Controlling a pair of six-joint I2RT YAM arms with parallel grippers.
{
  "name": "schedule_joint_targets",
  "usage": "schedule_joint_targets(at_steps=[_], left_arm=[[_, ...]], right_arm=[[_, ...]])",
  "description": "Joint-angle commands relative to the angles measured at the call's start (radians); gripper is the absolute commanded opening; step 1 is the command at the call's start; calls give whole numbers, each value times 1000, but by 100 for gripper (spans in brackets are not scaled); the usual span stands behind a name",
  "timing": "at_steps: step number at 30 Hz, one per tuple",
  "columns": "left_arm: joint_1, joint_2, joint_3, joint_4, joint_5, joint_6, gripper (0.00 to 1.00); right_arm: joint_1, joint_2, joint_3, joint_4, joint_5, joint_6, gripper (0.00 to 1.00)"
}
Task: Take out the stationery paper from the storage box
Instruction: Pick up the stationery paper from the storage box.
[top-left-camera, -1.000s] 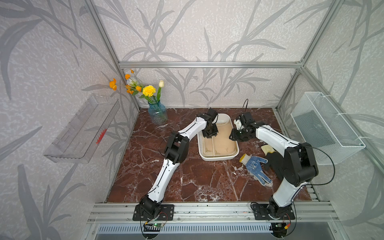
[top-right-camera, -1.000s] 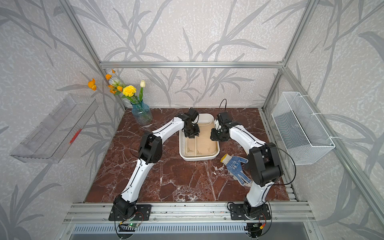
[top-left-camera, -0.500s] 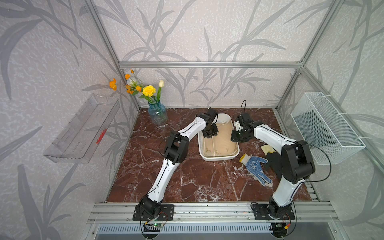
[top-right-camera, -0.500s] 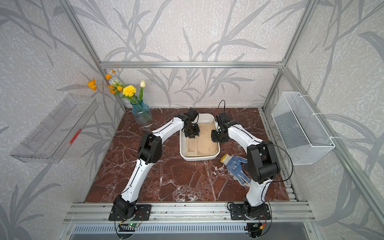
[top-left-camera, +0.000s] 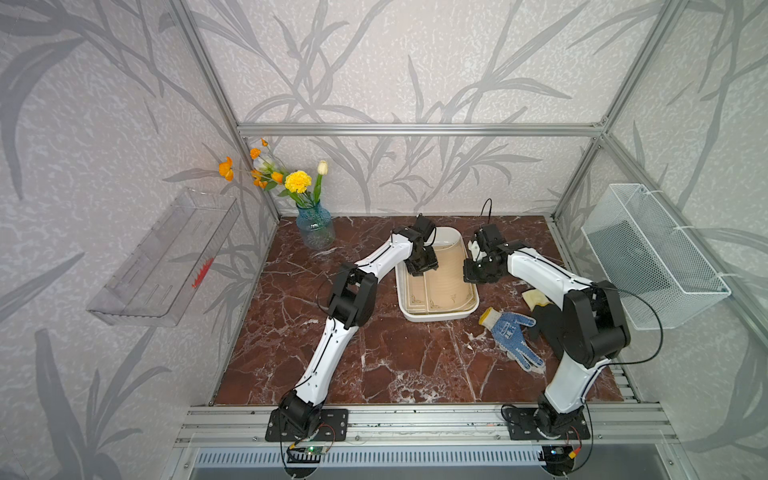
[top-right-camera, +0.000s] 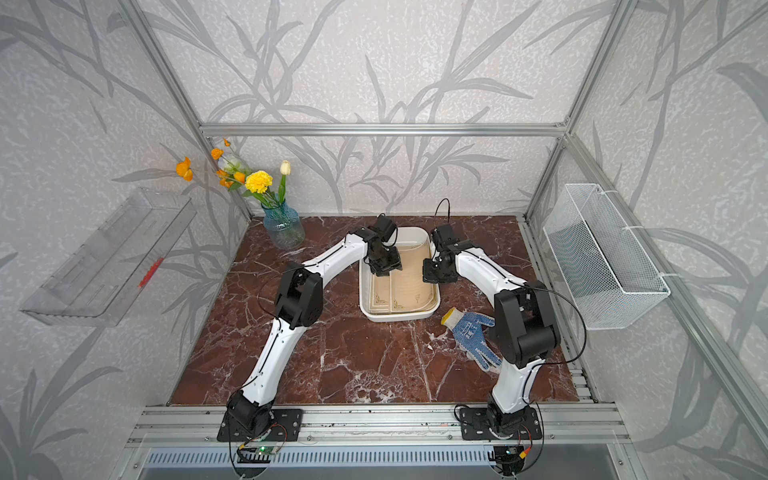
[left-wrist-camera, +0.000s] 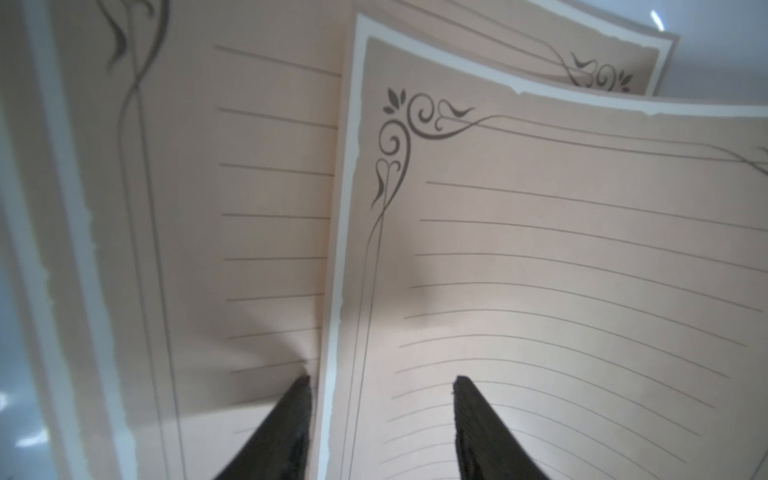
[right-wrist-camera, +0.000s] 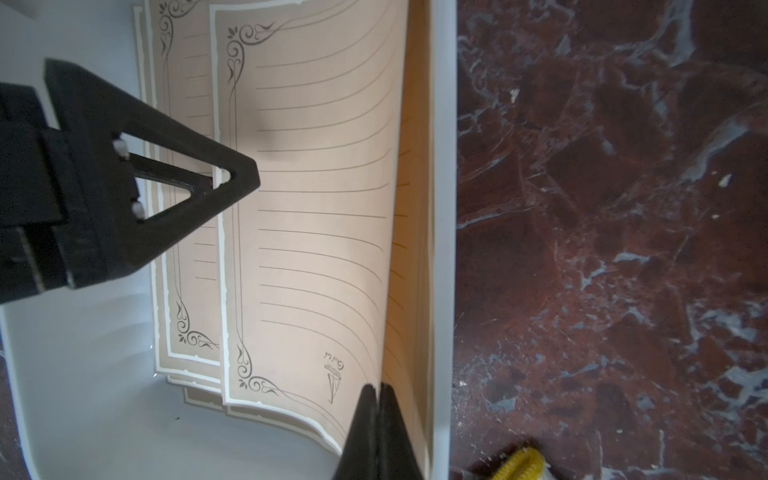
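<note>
Right wrist: right pincer (right-wrist-camera: 377, 387) pinches stationery paper (right-wrist-camera: 316, 216) edge

One box (top-left-camera: 436, 318) — two gloves (top-left-camera: 509, 332), one vase (top-left-camera: 315, 229)

Curled edge of top stationery paper (right-wrist-camera: 316, 208) pinched in right pincer (right-wrist-camera: 377, 388), beside storage box (right-wrist-camera: 442, 208) wall.

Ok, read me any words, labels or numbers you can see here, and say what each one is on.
Nothing is legible enough to quote.
stationery paper: short script beside the emblem, too blurred to read.
glove: printed mark on the back, too small to read.
vase: pale mark on the glass, too small to read.
</note>
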Motion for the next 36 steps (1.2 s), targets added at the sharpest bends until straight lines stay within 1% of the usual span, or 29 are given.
schedule_joint_targets(at_steps=[1, 4, 8, 11, 14, 16, 18, 20, 21, 22, 24, 25, 26, 27, 29, 31, 33, 34, 36], left_arm=[[11, -85, -10, -10, -30, 37, 64], [21, -135, -8, 1, -48, 67, 69], [39, -217, -7, 24, -68, 114, 69], [53, -300, -13, 45, -89, 167, 69], [67, -411, -65, 93, -118, 224, 68], [89, -515, -145, 150, -127, 254, 68], [122, -633, -270, 232, -100, 257, 68], [178, -775, -465, 411, 47, 265, 67], [213, -859, -598, 560, 125, 243, 67], [243, -938, -737, 728, 182, 202, 67], [293, -1051, -940, 1019, 269, 126, 73], [312, -1103, -1003, 1100, 309, 115, 75], [322, -1138, -1031, 1116, 341, 125, 75], [326, -1173, -1043, 1087, 376, 152, 76], [327, -1225, -1053, 1040, 500, 206, 77], [326, -1294, -1090, 1050, 629, 242, 80], [324, -1375, -1162, 1123, 674, 249, 83], [323, -1420, -1209, 1187, 694, 255, 84], [323, -1497, -1255, 1226, 715, 284, 88]], right_arm=[[28, -91, 47, -29, 26, -44, 0], [65, -150, 69, -49, 68, -95, 0], [120, -212, 98, -81, 154, -160, 0], [171, -272, 108, -84, 249, -212, 0], [236, -340, 105, -59, 365, -280, 0], [287, -376, 122, -55, 452, -339, 0], [333, -406, 142, -57, 515, -390, 0], [376, -435, 159, -51, 565, -432, 0], [398, -455, 163, -41, 574, -455, 0], [423, -482, 157, -15, 574, -477, 0], [457, -552, 126, 53, 541, -494, 0], [465, -595, 99, 98, 495, -486, 0], [465, -637, 72, 140, 455, -467, 0], [466, -681, 40, 185, 408, -445, 0], [466, -758, -21, 281, 308, -413, 0], [466, -831, -92, 373, 201, -401, 0], [467, -893, -154, 458, 125, -389, 0], [467, -925, -184, 502, 106, -372, 0], [466, -972, -226, 554, 94, -342, 0]])
